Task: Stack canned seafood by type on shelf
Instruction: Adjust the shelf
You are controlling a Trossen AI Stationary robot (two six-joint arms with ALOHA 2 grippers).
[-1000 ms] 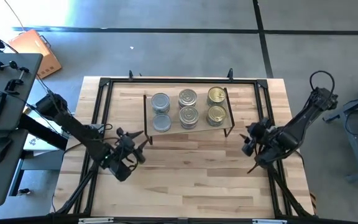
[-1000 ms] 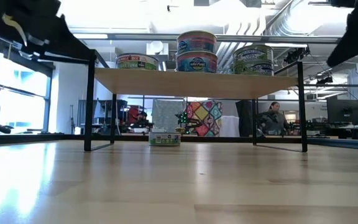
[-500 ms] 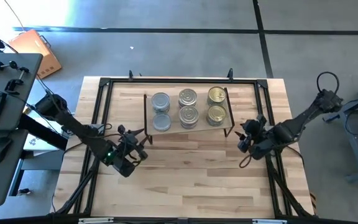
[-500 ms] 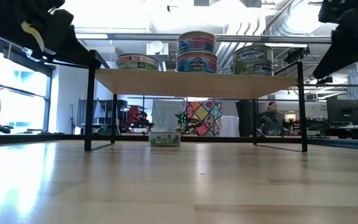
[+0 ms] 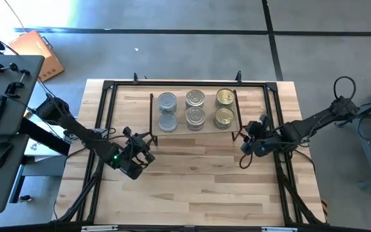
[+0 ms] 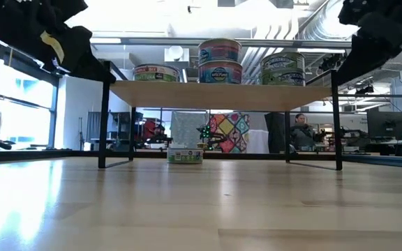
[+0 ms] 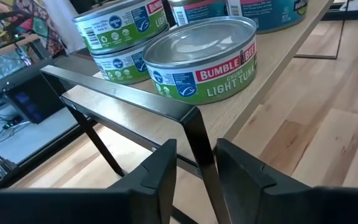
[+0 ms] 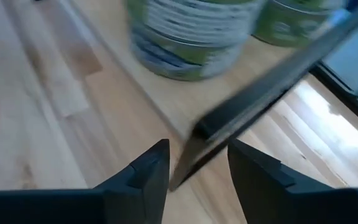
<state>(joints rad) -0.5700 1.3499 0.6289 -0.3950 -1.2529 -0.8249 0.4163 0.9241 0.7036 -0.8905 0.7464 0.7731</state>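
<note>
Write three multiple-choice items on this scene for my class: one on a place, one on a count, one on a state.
1. Where is the left end effector?
A. over the gold tops
B. at the front-left black wire leg of the low light-wood shelf
C. on the floor

2. How many short round metal tins with gold-yellow tops show from above?
A. one
B. two
C. four

3. How do the left end effector's fingers stand?
A. open, one on each side of the leg
B. shut on a tin
C. hidden

Answers: B, the high view puts it at that corner; B, two gold tops fill the right column; A, the left wrist view shows the leg between them.
</note>
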